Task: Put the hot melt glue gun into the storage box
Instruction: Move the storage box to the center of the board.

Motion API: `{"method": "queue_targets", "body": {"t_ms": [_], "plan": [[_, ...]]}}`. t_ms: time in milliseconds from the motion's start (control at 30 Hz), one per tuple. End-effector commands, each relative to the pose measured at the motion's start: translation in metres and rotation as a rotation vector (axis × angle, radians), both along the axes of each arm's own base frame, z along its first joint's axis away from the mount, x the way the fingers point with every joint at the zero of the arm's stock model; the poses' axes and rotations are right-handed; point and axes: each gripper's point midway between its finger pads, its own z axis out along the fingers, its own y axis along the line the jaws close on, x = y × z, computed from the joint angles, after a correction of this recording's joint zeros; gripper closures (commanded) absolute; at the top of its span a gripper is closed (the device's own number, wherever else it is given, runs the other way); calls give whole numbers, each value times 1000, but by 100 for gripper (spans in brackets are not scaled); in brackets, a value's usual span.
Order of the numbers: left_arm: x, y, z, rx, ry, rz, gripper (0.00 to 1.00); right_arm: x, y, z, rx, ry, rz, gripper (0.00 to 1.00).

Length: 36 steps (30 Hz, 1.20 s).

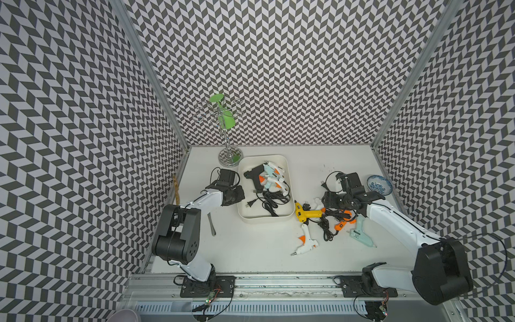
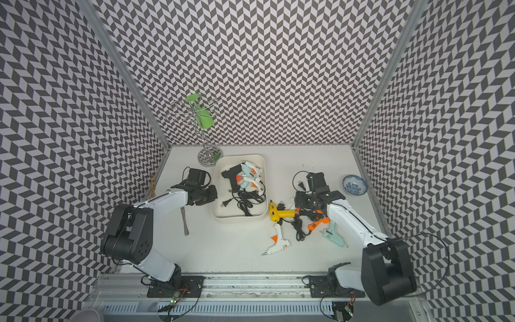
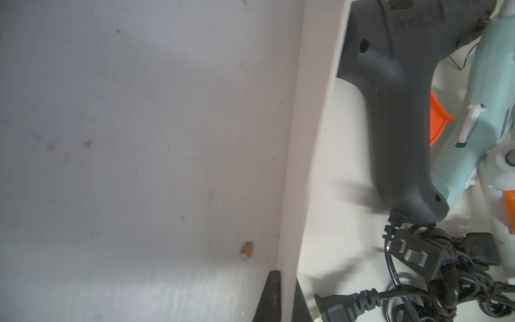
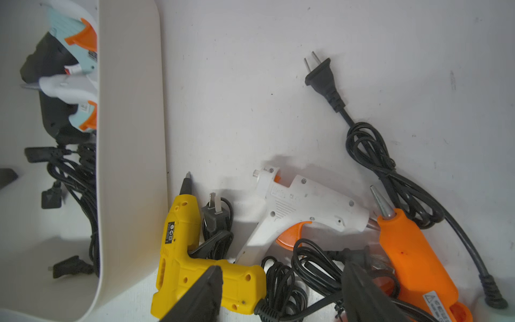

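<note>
The cream storage box holds a black glue gun, mint and white ones, and coiled cords. My left gripper is shut on the box's left wall, one finger on each side. My right gripper is open, low over the handle of a yellow glue gun and black cords. That gun lies on the table against the box's right wall. A white glue gun and an orange one lie beside it.
Another white glue gun and a mint one lie nearer the front, with tangled cords between them. A blue-patterned bowl sits far right. A metal stand with a green glass rises behind the box. A spoon lies left.
</note>
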Motion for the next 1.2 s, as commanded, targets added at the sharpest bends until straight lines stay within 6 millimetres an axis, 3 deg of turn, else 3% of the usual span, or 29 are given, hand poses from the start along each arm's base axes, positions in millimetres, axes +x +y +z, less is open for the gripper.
{"method": "queue_targets", "body": {"t_ms": [0,200,467,700,833,900,1167], "plan": [[4,17,10,-23,-23,49,88,-5,25,4,-15,-57,178,27],[17,7,18,-50,-42,-44,71,-6,60,15,-92,-171,388,24],[23,3,13,37,-9,-148,64,-10,59,-4,-289,-159,576,24],[23,-9,-2,190,20,-244,64,-12,61,-3,-381,-209,702,25],[25,-25,-6,250,11,-304,65,-26,80,-2,-293,-210,824,26],[28,-29,-5,266,1,-319,66,-24,81,-5,-306,-195,829,26],[34,-25,0,339,-9,-317,69,-27,78,-27,-345,-97,883,26]]}}
